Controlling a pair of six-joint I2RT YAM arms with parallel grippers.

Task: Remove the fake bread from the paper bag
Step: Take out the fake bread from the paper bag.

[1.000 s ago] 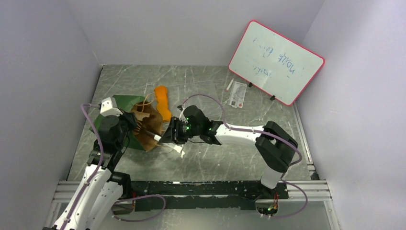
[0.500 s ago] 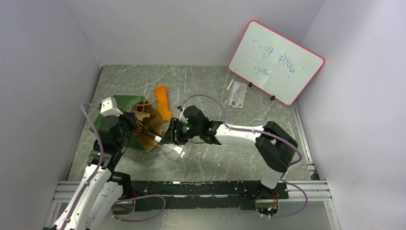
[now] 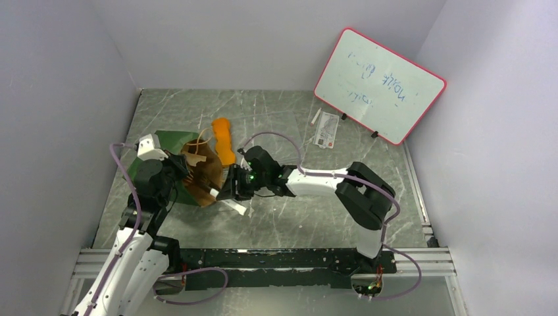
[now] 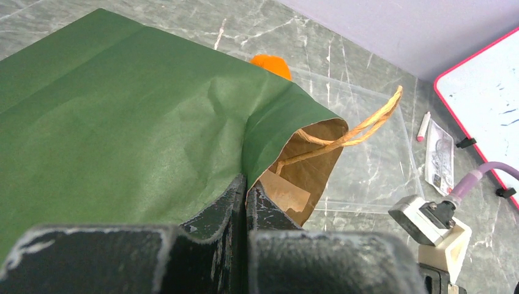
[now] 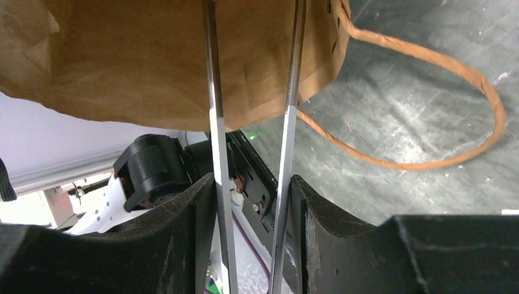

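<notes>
The paper bag, dark green outside and brown inside, lies on its side with its mouth facing right. My left gripper is shut on the bag's upper rim, pinching the paper. My right gripper is part open, holding a pair of metal tongs, whose two blades run up into the brown bag. In the top view the right gripper sits just at the bag's mouth. One orange piece of fake bread lies on the table behind the bag, its tip showing over the green paper. The tong tips are hidden inside.
A tan cord handle loops on the table by the bag mouth. A pink-framed whiteboard leans at the back right, with a marker and a printed packet in front. Walls close the left, back and right.
The right arm has shifted a little left, bringing the tongs further toward the bag's mouth. The left gripper keeps holding the rim in the same place.
</notes>
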